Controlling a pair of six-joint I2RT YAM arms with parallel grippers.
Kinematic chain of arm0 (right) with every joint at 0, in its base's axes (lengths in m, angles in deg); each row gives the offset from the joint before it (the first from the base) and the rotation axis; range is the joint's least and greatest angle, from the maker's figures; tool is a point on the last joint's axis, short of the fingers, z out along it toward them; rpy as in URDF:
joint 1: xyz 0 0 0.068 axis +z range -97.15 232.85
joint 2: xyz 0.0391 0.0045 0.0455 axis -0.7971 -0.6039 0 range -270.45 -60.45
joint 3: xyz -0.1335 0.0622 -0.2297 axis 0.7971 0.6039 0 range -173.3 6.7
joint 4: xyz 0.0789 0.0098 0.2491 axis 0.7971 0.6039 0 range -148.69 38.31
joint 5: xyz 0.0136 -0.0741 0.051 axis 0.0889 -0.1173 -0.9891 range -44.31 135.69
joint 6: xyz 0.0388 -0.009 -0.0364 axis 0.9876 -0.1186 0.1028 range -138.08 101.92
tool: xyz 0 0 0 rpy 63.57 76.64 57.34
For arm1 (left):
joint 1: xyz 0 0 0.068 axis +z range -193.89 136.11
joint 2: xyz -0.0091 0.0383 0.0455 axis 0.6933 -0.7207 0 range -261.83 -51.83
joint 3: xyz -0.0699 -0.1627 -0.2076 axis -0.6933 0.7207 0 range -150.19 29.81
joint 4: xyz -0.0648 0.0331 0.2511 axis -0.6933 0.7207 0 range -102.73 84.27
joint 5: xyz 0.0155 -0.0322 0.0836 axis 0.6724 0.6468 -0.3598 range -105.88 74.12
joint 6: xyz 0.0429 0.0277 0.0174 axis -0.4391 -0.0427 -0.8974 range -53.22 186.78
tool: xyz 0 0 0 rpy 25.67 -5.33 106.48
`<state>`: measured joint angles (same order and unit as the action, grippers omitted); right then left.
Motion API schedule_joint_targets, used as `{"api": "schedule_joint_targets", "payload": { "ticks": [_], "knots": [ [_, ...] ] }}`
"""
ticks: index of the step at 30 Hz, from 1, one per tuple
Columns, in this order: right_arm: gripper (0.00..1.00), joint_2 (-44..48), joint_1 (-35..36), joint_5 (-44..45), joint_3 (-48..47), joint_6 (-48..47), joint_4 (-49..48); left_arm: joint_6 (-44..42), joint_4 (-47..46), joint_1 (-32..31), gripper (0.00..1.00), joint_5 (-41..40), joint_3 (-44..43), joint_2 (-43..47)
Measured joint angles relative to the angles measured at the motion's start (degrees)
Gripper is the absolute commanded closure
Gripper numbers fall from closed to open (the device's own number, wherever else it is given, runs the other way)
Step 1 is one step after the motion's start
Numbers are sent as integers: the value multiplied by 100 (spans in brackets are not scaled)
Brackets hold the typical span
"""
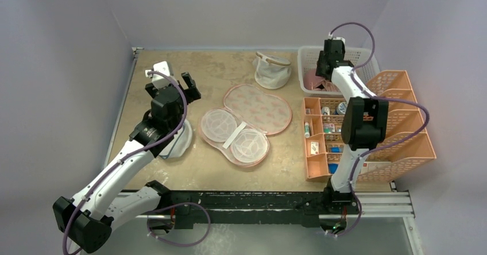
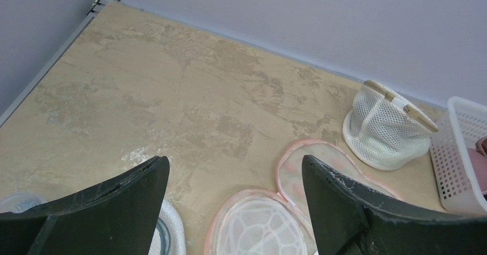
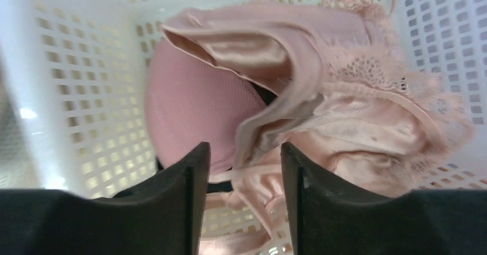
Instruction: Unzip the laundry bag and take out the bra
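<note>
The laundry bag lies unzipped and spread flat at the table's middle. One half shows peach leaf print and the other half shows two white mesh cups. It also shows in the left wrist view. The bra, satin pink with lace trim, lies crumpled in the white basket on a pink rounded thing. My right gripper is open just above the bra, with a thin strap showing between its fingers; in the top view it hangs over the basket. My left gripper is open and empty, left of the bag.
A white mesh cup-shaped pouch stands at the back, also in the left wrist view. A round white mesh pouch with dark trim lies under my left arm. An orange compartment tray and orange baskets fill the right side.
</note>
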<state>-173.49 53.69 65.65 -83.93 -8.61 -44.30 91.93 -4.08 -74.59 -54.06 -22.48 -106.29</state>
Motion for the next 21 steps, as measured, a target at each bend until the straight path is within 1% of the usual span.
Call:
{"api": "schedule_joint_targets", "payload": {
  "ticks": [2,4,6,9,15,18,21],
  "knots": [
    [30,249,0,-131,20,20,7,0,7,0,15,4,0,-39],
    [23,614,0,-315,107,44,-24,-2,7,0,15,11,0,-57],
    [18,1034,0,-457,260,61,-79,-2,7,0,15,28,-2,-57],
    [13,1576,0,-678,570,37,-229,-4,9,0,15,63,-35,-68],
    [6,2516,81,-1510,1517,-44,-459,-7,9,0,13,144,-109,-136],
    [4,2916,374,-1834,1958,-74,-485,-4,28,0,12,149,-131,-195],
    [5,3141,973,-1996,2166,-142,-481,-2,66,0,12,140,-142,-208]
  ]
}}
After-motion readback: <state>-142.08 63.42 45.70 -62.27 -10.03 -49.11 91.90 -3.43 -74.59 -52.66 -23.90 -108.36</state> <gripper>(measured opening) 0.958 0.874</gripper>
